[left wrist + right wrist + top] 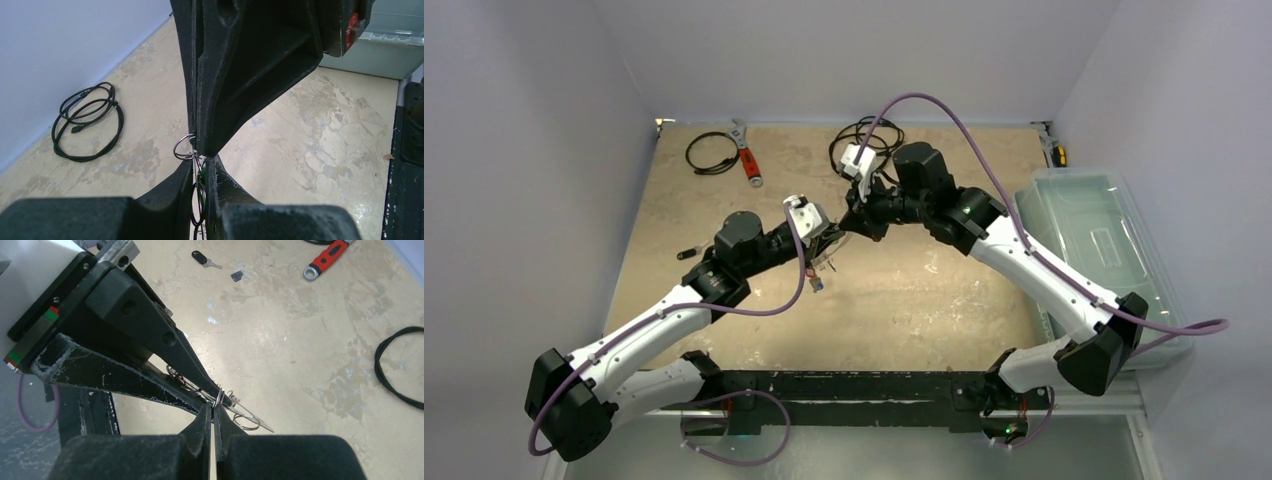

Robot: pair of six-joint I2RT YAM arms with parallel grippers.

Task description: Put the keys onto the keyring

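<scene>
Top view, left-mid of desk (904, 300): dark-tag key (689, 253) lying alone. Upper left, red wrench (748, 160) next to cable coil (711, 153). Frame centre, up off the desk: L jaws clamped on the keyring (175, 148), keys (816, 282) dangling below. R jaws pressed together, tips touching that ring, can't tell if they pinch it. Far right, clear bin (1089, 235).
</scene>
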